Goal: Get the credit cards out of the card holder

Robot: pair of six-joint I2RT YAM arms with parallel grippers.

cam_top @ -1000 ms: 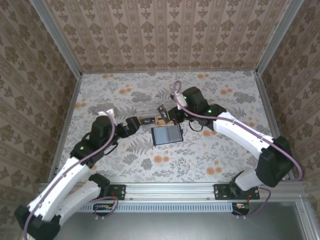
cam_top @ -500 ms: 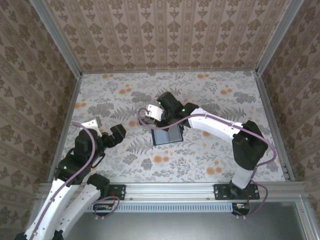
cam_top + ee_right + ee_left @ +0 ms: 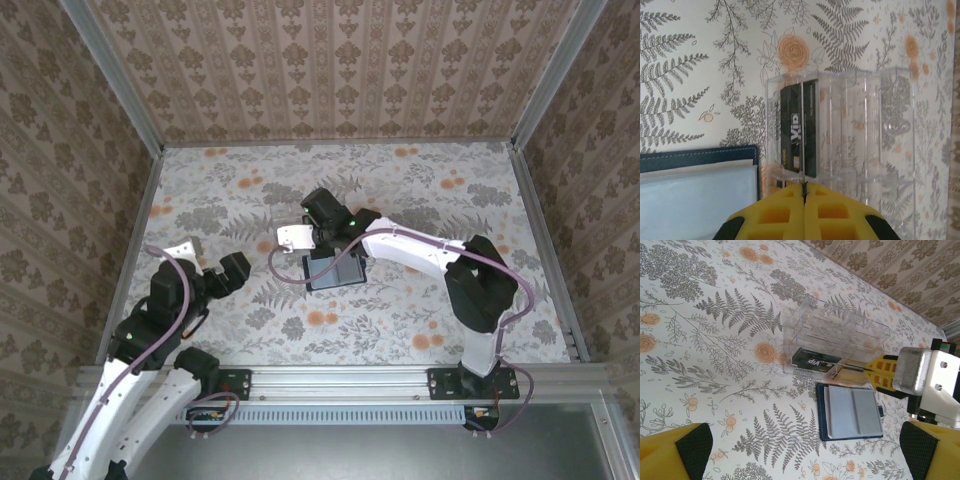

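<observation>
Robot arms (image 3: 420, 250): 2
Grippers: 2, the left gripper (image 3: 234, 271) and the right gripper (image 3: 804, 192)
Card holder (image 3: 850, 412): 1
Clear plastic box (image 3: 840, 330): 1
Credit cards: 3, namely 1 black card (image 3: 811, 125), 1 orange card and 1 edge-on card (image 3: 802, 165)

You face a tabletop (image 3: 430, 310) covered in a white print of grey ferns and orange flowers. A clear plastic box (image 3: 835, 332), divided into narrow slots, rests on it near the middle. Beige patterned wallpaper (image 3: 330, 70) lines the three walls, and an aluminium rail (image 3: 340, 381) runs along the near edge.
</observation>
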